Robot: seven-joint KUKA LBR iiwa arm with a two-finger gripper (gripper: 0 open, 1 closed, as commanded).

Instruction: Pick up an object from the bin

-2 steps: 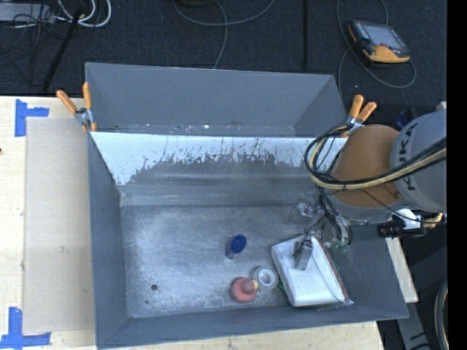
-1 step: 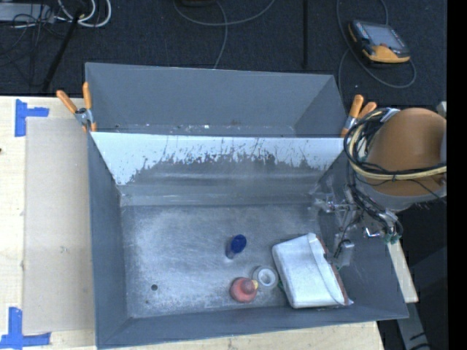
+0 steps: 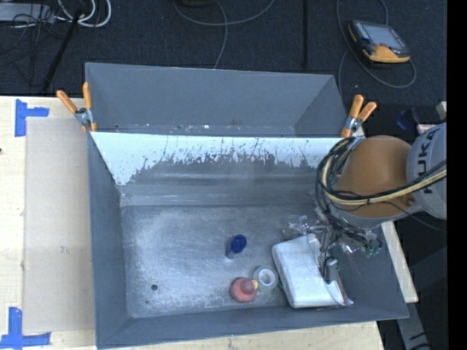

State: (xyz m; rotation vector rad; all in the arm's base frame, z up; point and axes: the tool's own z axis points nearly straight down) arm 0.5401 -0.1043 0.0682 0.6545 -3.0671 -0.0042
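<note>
Hanging over the white packet (image 3: 295,274), the gripper (image 3: 330,267), spread or closed I cannot tell, should pinch its edge.

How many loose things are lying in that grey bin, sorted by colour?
Blue: 1, a small blue rounded plastic piece
Pink: 1, a round pink-red piece
Clear: 1, a small clear ring
White: 1, a flat white rectangular packet, beneath the end effector
Total: 4
</note>
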